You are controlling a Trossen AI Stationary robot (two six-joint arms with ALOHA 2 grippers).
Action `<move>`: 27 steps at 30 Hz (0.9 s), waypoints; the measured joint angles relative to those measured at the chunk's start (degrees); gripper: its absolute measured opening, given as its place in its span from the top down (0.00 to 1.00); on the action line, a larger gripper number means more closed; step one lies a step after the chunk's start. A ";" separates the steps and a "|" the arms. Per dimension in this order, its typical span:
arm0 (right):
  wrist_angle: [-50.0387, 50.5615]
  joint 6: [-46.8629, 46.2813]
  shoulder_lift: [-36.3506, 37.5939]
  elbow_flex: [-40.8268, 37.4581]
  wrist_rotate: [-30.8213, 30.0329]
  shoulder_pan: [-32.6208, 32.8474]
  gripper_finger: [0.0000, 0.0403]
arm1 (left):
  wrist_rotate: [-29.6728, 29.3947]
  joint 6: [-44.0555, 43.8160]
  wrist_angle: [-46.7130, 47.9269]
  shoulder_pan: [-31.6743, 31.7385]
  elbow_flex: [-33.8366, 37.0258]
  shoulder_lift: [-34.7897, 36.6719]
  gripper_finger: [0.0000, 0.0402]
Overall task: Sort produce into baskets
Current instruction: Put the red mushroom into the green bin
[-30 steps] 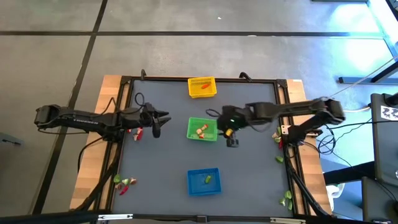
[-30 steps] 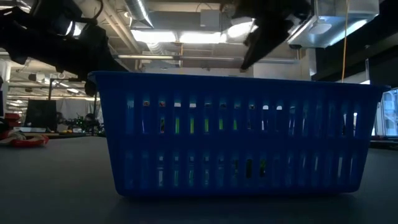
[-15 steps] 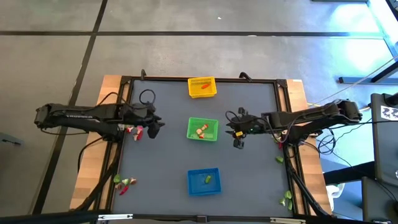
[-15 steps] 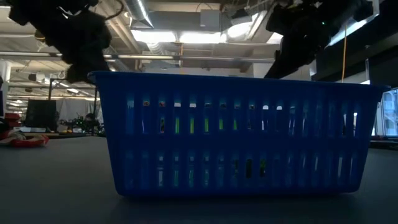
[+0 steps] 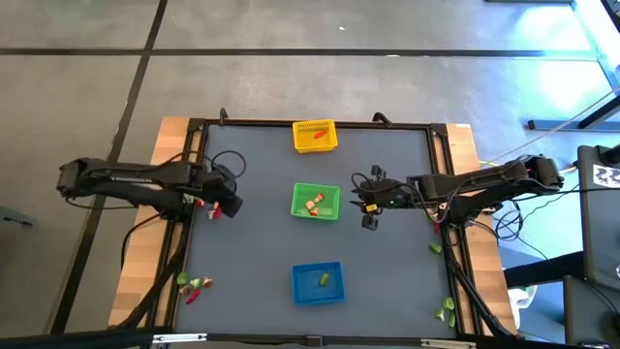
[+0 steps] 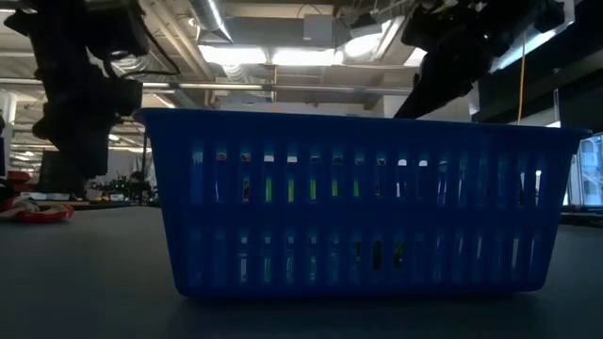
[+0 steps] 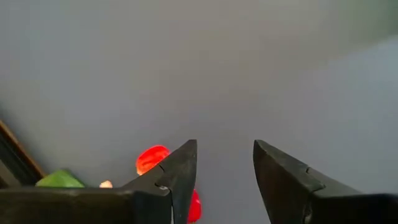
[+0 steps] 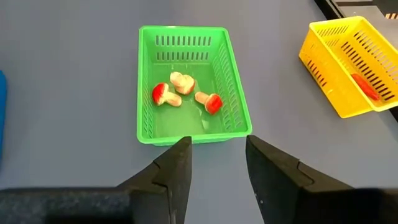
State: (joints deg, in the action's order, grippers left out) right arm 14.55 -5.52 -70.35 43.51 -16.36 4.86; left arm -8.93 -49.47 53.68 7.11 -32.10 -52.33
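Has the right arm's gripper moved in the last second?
Yes. The right gripper has shifted a little and is still beside the green basket.

In the low view the blue basket (image 6: 363, 202) hides the counter behind it and its contents show only as dim slivers through the slats, the yellow basket (image 8: 348, 65) is cut by the right wrist picture's edge, and the edge pieces are too small to name.

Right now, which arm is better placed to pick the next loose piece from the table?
The left. The left gripper is open just beside the red pieces at the table's left edge. The right gripper is open and empty beside the green basket, far from any loose piece.
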 joint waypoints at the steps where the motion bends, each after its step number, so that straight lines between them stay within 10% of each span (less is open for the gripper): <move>1: -0.14 0.00 0.00 0.00 0.00 0.00 0.62 | -0.02 0.44 0.01 0.22 0.00 -1.18 0.63; 27: -0.99 0.04 -0.02 0.00 0.46 0.00 0.62 | -1.22 12.41 4.74 1.25 -0.76 -14.10 0.67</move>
State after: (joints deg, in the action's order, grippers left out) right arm 13.57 -5.48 -70.37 43.51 -15.90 4.86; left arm -10.16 -37.05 58.43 8.36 -32.86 -66.43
